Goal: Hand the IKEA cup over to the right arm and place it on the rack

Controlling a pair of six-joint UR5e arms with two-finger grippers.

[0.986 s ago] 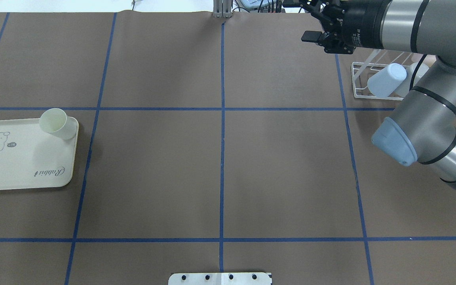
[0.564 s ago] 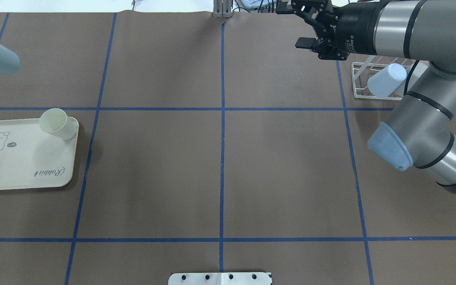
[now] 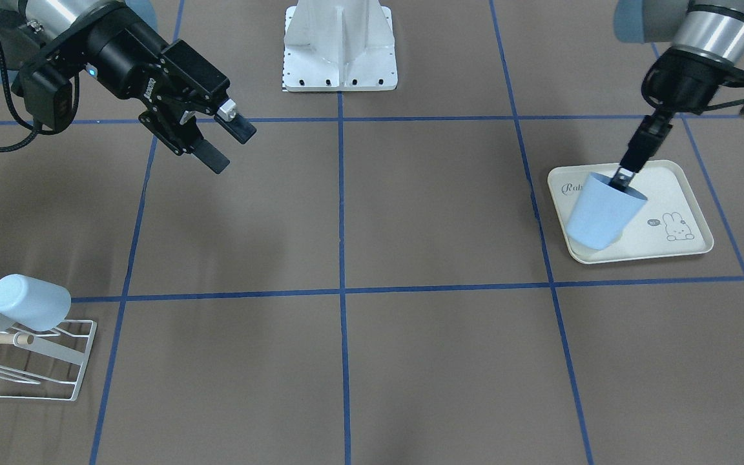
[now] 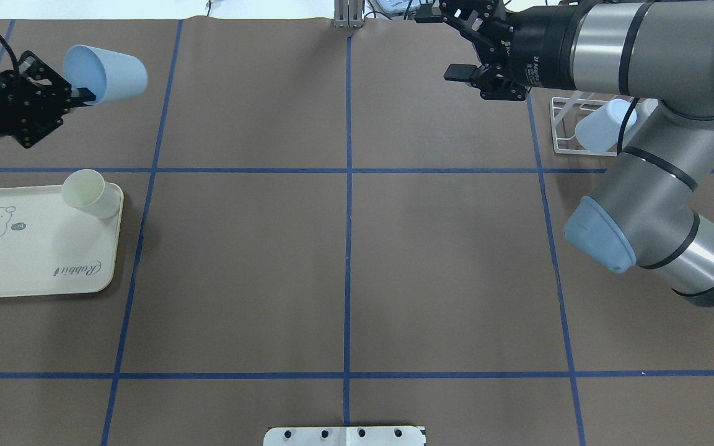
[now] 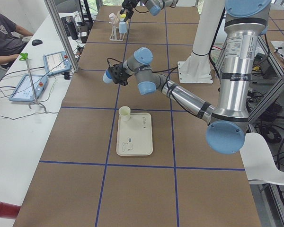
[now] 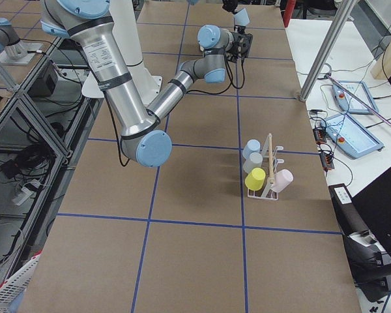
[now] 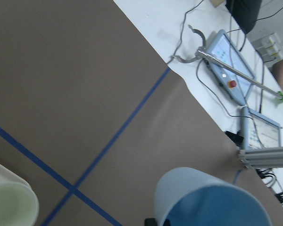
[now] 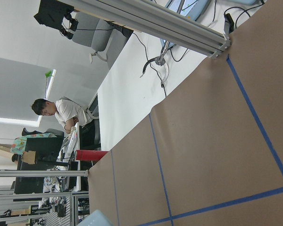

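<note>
Where right arm [image 4: 654,179] crosses, rack [image 4: 566,127] is half-hidden.

Rack [image 4: 564,124] partly behind right arm [image 4: 654,186]

Brown-papered counter [image 4: 444,260], gridded with blue tape lines [image 4: 348,248]. Alongside, a white desk [image 5: 9,137] strewn with cables and control tablets [image 5: 26,87], a seated person [image 5: 4,33] at it. Beyond, grey wall [image 8: 19,80], perhaps a bright window.
</note>
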